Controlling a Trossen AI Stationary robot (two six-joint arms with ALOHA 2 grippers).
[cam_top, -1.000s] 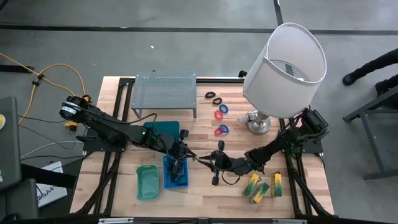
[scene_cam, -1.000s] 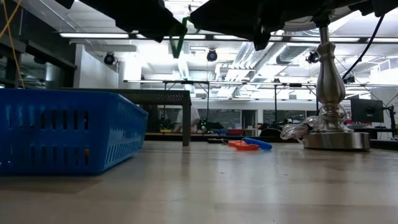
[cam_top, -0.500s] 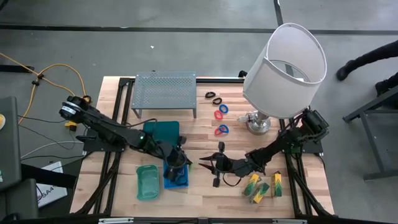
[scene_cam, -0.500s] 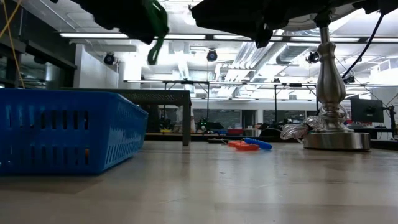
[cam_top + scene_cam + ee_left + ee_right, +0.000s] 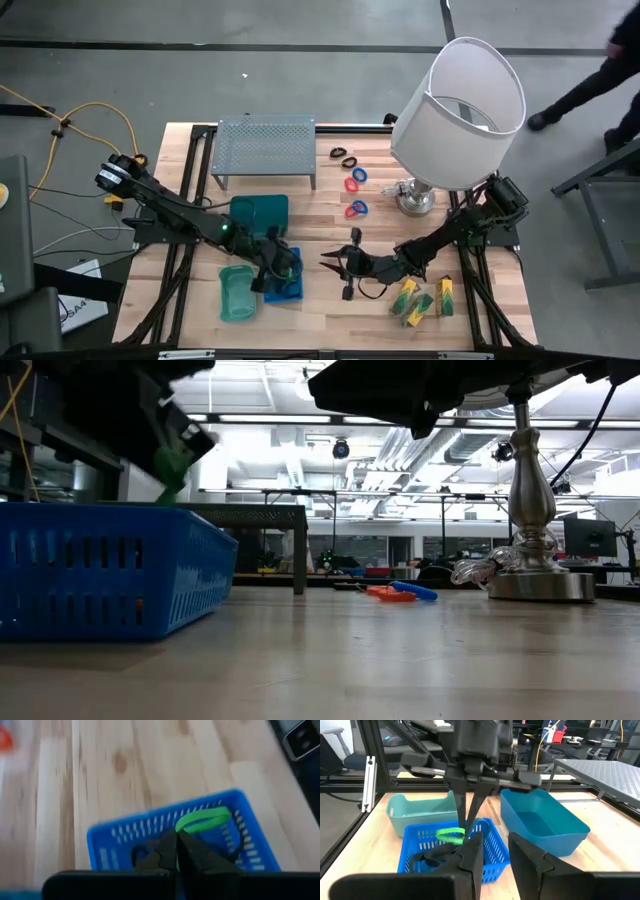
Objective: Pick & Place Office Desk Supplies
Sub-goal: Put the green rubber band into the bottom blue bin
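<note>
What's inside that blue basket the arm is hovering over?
The blue basket holds some dark loops and something orange, hard to make out. The left gripper holds a green band above it. The right gripper's own fingers cover the rest.

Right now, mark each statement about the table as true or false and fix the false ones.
1. The left gripper holds a green band. True.
2. That band hangs over the blue basket. True.
3. The right gripper holds a red ring. False: its jaws are apart and hold nothing.
4. The lamp lies tipped on its side. False: it stands on its base.
5. The yellow-green packets sit in the teal tray. False: they lie on the wooden tabletop near the right arm.
</note>
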